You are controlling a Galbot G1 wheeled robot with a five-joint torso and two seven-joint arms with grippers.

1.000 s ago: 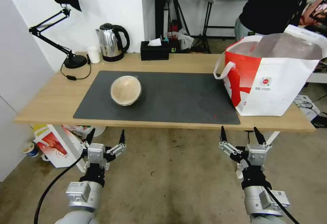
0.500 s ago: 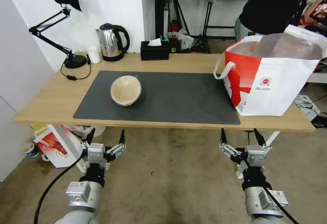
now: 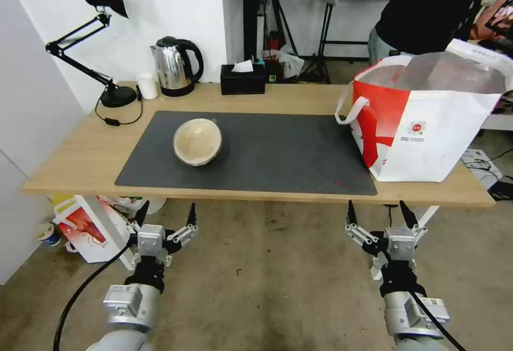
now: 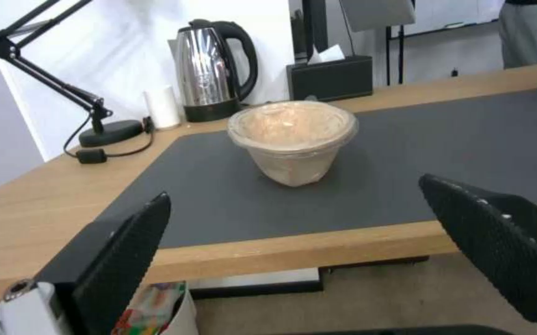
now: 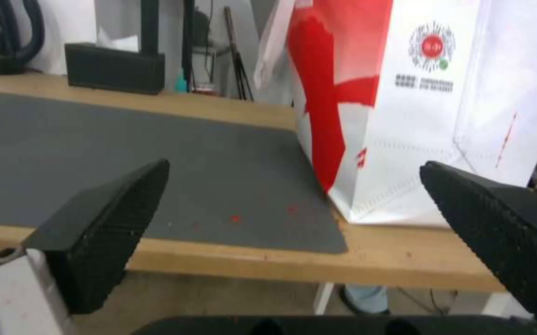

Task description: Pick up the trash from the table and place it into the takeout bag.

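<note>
Below the table [image 3: 80, 164] edge, left gripper [image 3: 165, 215] and right gripper [image 3: 380, 213] hang, jaws wide, empty

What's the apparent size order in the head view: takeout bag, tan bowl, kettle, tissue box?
Largest to smallest as seen:
1. takeout bag
2. kettle and tan bowl: look alike, and the bowl sits nearer the camera, so unranked
3. tissue box

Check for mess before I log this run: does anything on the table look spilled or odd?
Small red specks dot the grey mat near the takeout bag, like spilled scraps. The tan bowl sits upright on the mat. Nothing else stands out.
</note>
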